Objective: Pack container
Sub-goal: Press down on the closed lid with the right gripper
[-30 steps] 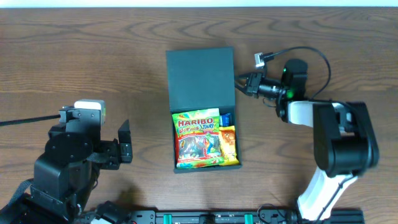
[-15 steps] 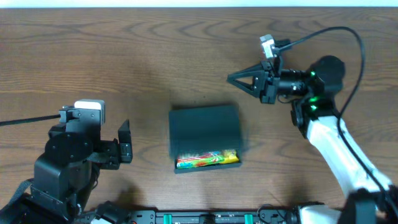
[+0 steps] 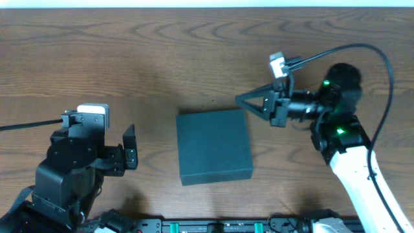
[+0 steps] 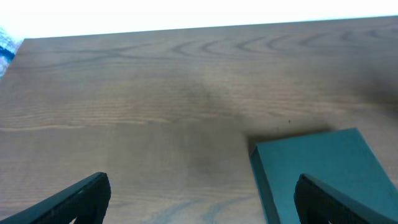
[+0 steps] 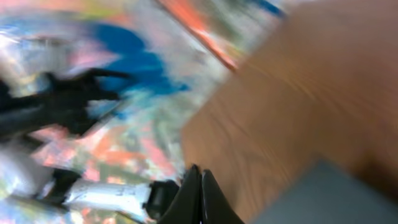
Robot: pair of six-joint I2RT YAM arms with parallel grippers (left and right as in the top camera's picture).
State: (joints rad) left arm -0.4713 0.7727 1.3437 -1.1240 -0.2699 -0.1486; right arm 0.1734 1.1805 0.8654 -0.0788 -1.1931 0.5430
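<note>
The container (image 3: 214, 146) is a dark teal-black square box lying shut in the middle of the table, its lid flat and its contents hidden. It shows in the left wrist view (image 4: 317, 168) at the lower right, and a blurred corner of it in the right wrist view (image 5: 323, 199). My right gripper (image 3: 238, 99) is shut and empty, its tips just above the box's far right corner; its closed fingers show in the right wrist view (image 5: 199, 180). My left gripper (image 3: 130, 155) is open and empty, left of the box, with both fingers low in the left wrist view (image 4: 199, 199).
The brown wooden table (image 3: 129, 58) runs to its far edge at the top. The right arm's cable (image 3: 369, 52) loops over the right side. The left arm's wrist and gripper fill the lower left.
The lid swung down from fully open over the candy bags to flat shut. My right gripper moved away from the lid and now hangs by the box's far right corner. The left arm stayed still.
</note>
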